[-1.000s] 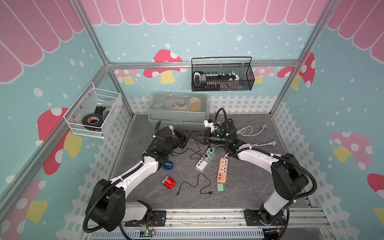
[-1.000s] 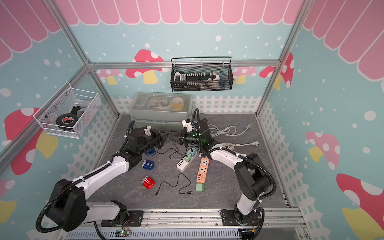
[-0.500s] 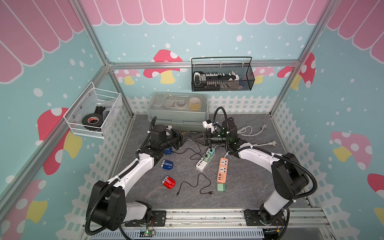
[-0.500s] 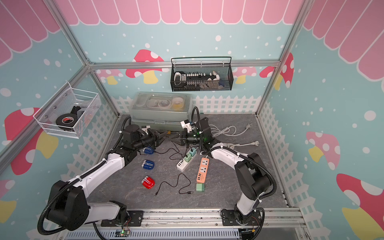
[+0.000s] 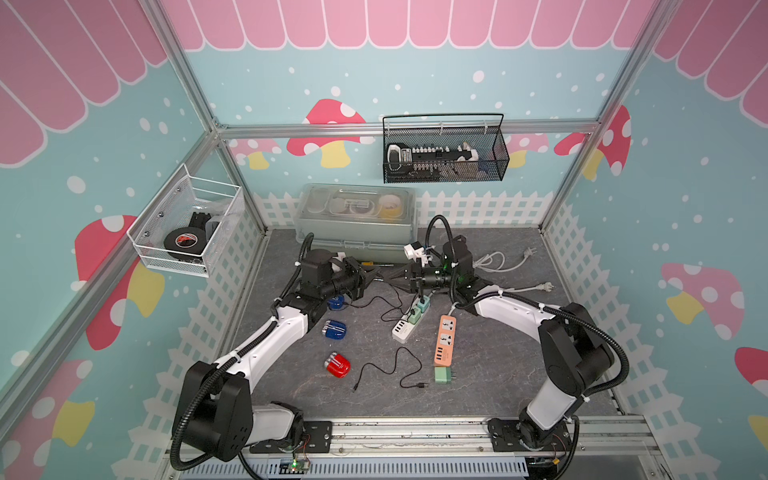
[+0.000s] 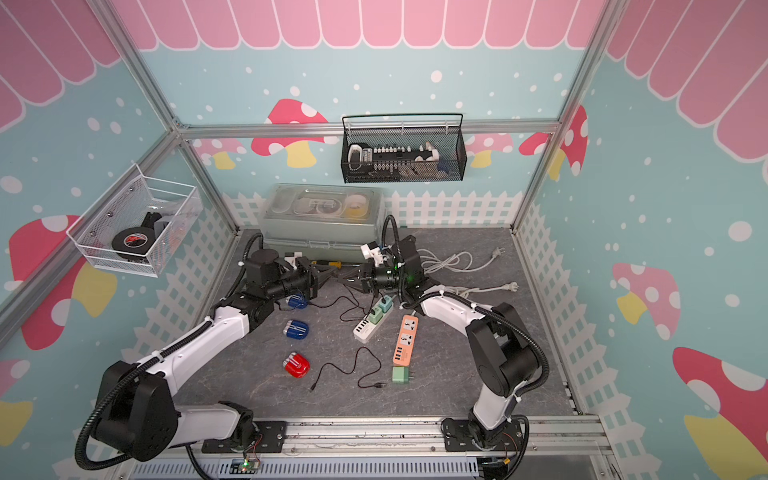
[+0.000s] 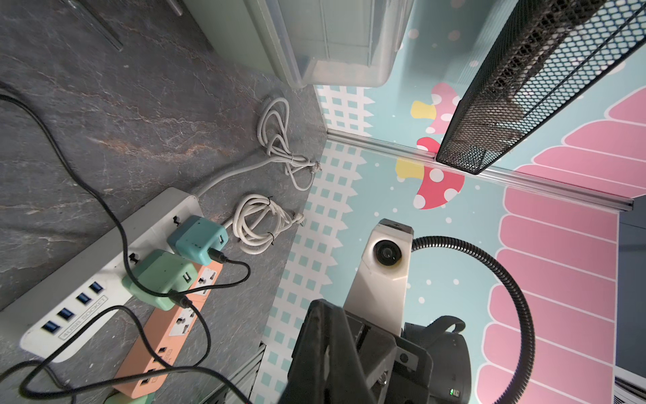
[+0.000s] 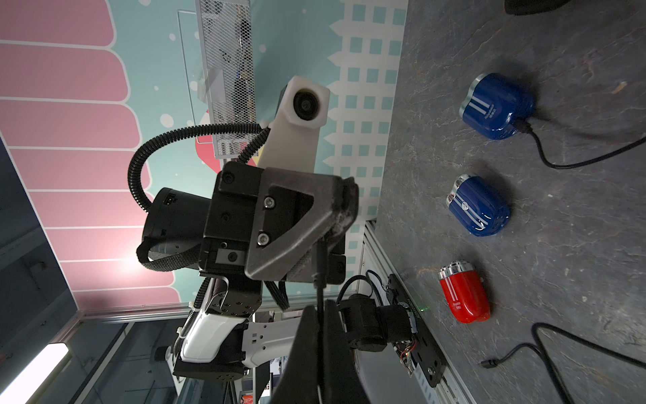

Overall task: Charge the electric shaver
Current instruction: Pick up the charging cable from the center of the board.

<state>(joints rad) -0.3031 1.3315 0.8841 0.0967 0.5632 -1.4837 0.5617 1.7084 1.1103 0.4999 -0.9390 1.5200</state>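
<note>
Visibly, left gripper [image 5: 375, 274] and right gripper [image 5: 394, 279] pinch one black cable [image 8: 320, 280] near three shavers [image 8: 479, 206] and one "4USB SOCKET" strip [image 7: 87, 290].

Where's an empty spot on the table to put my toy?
Bare tabletop lies along the front rail, in front of the loose black cable and red shaver, and between the green plug and the right arm. The middle is crowded: white power strip, orange power strip, a blue shaver.
</note>
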